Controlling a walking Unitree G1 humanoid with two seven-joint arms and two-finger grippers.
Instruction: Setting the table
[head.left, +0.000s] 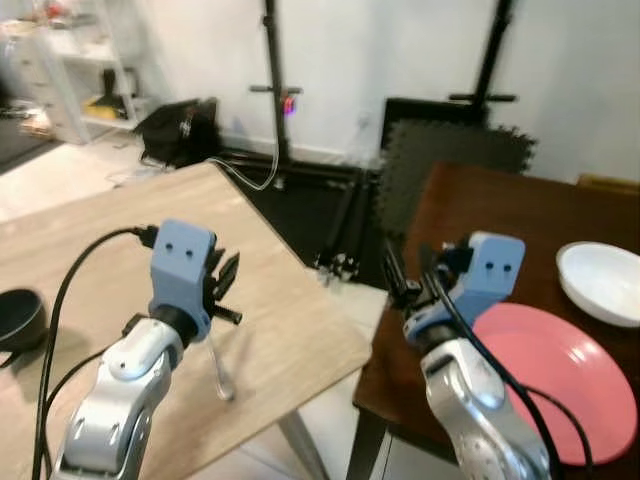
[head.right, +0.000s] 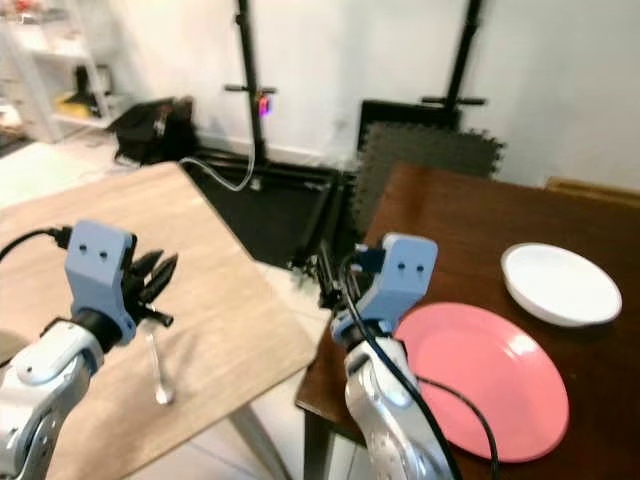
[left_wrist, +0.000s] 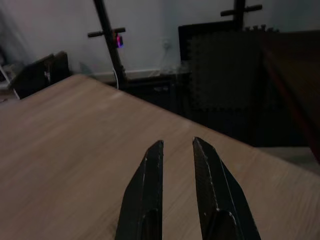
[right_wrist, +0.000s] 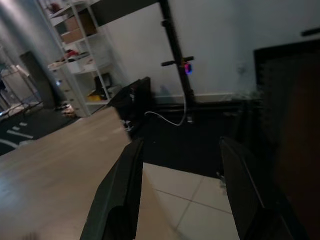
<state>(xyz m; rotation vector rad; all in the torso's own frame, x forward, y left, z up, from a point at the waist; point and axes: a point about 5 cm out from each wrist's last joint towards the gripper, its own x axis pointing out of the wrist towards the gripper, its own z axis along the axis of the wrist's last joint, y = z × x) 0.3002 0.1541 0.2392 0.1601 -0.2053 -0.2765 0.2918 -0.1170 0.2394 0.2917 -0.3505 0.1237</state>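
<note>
On the light wooden table (head.left: 120, 250) to the robot's left, the left eye view shows a metal spoon (head.left: 218, 370) lying near the corner, with the left gripper (head.left: 225, 285) hovering just above its handle end. A dark cup (head.left: 20, 318) sits on that table, at the view's left edge. Across the gap, the right gripper (head.left: 395, 280) hangs at the edge of the dark wooden table (head.left: 480, 210), beside a pink plate (head.left: 560, 370) and a white bowl (head.left: 605, 282). From the left wrist, the two fingers (left_wrist: 150, 195) stand slightly parted, grasping nothing, above bare wood. From the right wrist, the fingers (right_wrist: 122, 192) are spread wide and released, over the floor between the tables.
</note>
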